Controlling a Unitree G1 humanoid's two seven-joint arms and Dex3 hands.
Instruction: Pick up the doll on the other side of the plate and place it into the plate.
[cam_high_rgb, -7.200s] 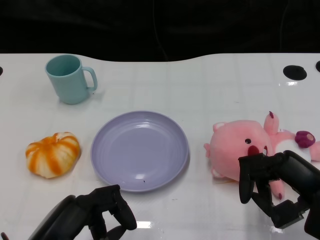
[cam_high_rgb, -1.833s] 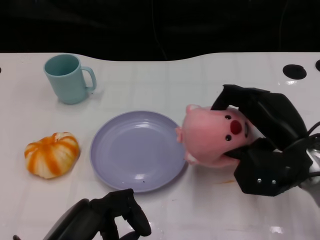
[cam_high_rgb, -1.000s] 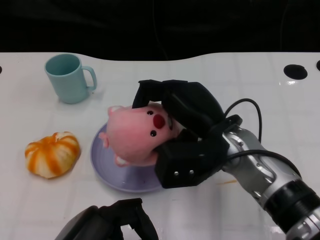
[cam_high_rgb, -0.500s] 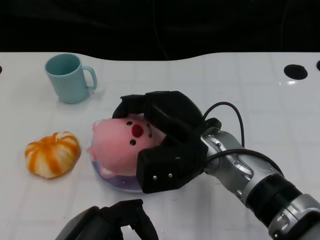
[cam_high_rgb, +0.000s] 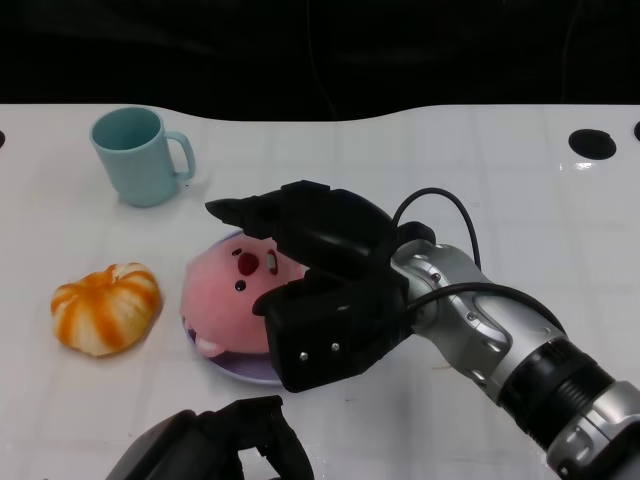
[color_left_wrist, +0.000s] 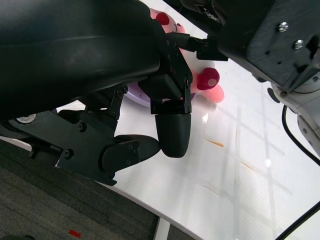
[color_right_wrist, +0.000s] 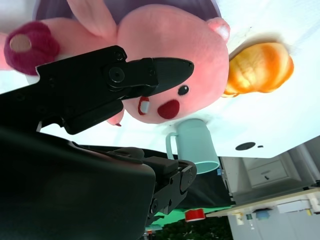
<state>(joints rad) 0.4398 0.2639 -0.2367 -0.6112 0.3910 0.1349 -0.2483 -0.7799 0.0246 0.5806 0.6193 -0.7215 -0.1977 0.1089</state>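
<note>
Doll's sitting in the plate now

Nearest, left hand (cam_high_rgb: 215, 450) idles at 6 o'clock, fingers curled on nothing. Center: right hand (cam_high_rgb: 320, 290), fingers spread wide over the pink doll (cam_high_rgb: 230, 295) lying on the purple plate (cam_high_rgb: 250, 372). Pumpkin toy (cam_high_rgb: 105, 307) at 9, teal mug (cam_high_rgb: 138, 155) at 11.

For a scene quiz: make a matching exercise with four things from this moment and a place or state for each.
Things:
1. doll
2. mug
3. pumpkin
4. left hand

Places or states:
A. at the table's near edge, fingers curled, holding nothing
B. upright at the far left, apart from the plate
C. lying on the plate under the right hand
D. on the table just left of the plate

Pairs: 1-C, 2-B, 3-D, 4-A
</note>
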